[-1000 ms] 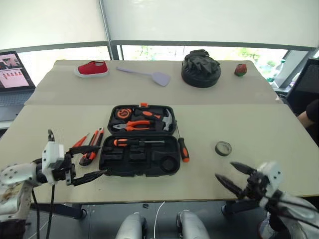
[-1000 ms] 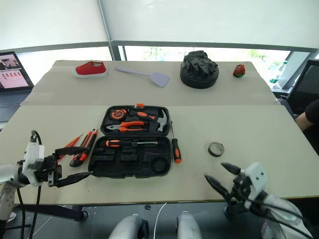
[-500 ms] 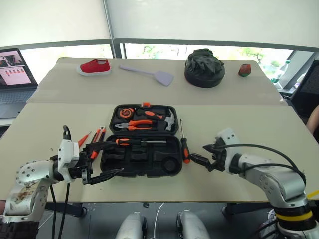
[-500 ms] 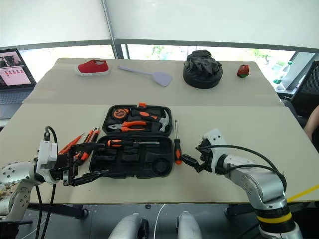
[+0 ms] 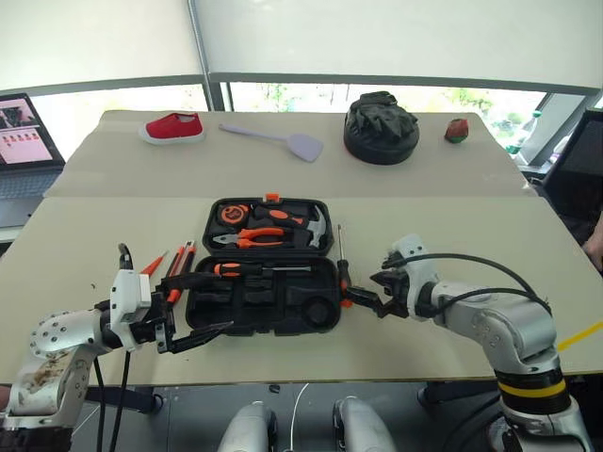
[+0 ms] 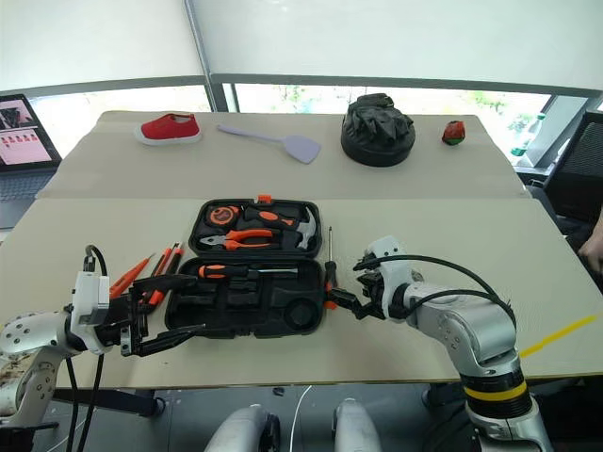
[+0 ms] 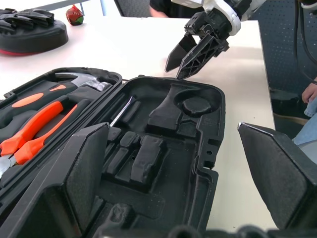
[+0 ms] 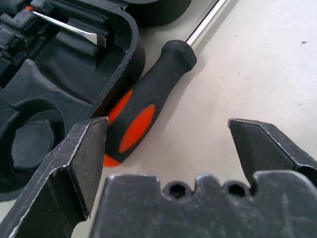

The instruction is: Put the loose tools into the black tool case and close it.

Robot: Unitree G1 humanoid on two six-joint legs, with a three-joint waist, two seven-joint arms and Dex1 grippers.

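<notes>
The black tool case (image 5: pixel 200 282) lies open in the middle of the near table, with pliers (image 5: pixel 247 239) and a hammer in its far half and one screwdriver (image 5: pixel 254 269) slotted in its near half. Along its right side lies a loose black-and-orange screwdriver (image 5: pixel 344 275). My right gripper (image 5: pixel 364 291) is open just behind the handle's butt, and the handle (image 8: pixel 148 104) lies ahead between its fingers (image 8: pixel 84 158). More loose tools (image 5: pixel 172 270) lie left of the case, among them a slim orange screwdriver (image 5: pixel 152 265). My left gripper (image 5: pixel 223 301) stands open at the case's front-left corner.
On the far table are a red shoe (image 5: pixel 173 128), a lilac spatula (image 5: pixel 278 140), a round black fabric bundle (image 5: pixel 380 127) and a small red object (image 5: pixel 456 129). A laptop (image 5: pixel 24 141) sits at the far left. A person's hand shows at the right edge (image 6: pixel 594 243).
My right gripper swung in from the front right edge of the table to the screwdriver handle beside the case. My left gripper moved a little right, to the case's corner.
</notes>
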